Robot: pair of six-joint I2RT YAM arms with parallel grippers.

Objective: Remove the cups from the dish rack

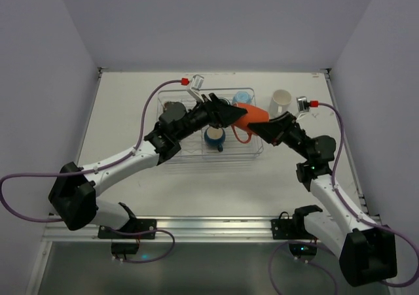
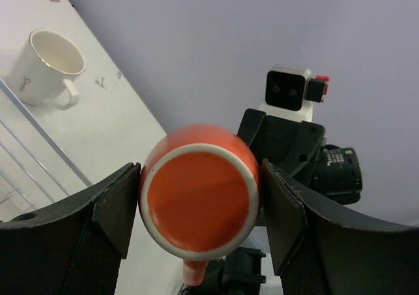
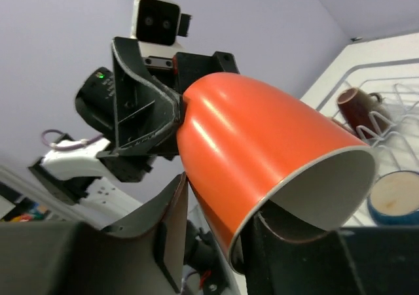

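Observation:
An orange mug (image 1: 251,116) hangs in the air over the right end of the wire dish rack (image 1: 258,150), lying on its side between my two grippers. My left gripper (image 1: 228,115) is shut on its base end; in the left wrist view the fingers (image 2: 121,203) press both sides of the mug (image 2: 200,190). My right gripper (image 1: 265,129) is closing on the rim. In the right wrist view one finger (image 3: 173,223) lies against the outer wall of the mug (image 3: 262,144) and the other is inside it.
A blue mug (image 1: 214,137) stands in the rack, also seen in the right wrist view (image 3: 396,197). A light blue mug (image 1: 242,99) and a brown mug (image 3: 357,105) are in the rack too. A white mug (image 1: 280,102) stands on the table right of the rack.

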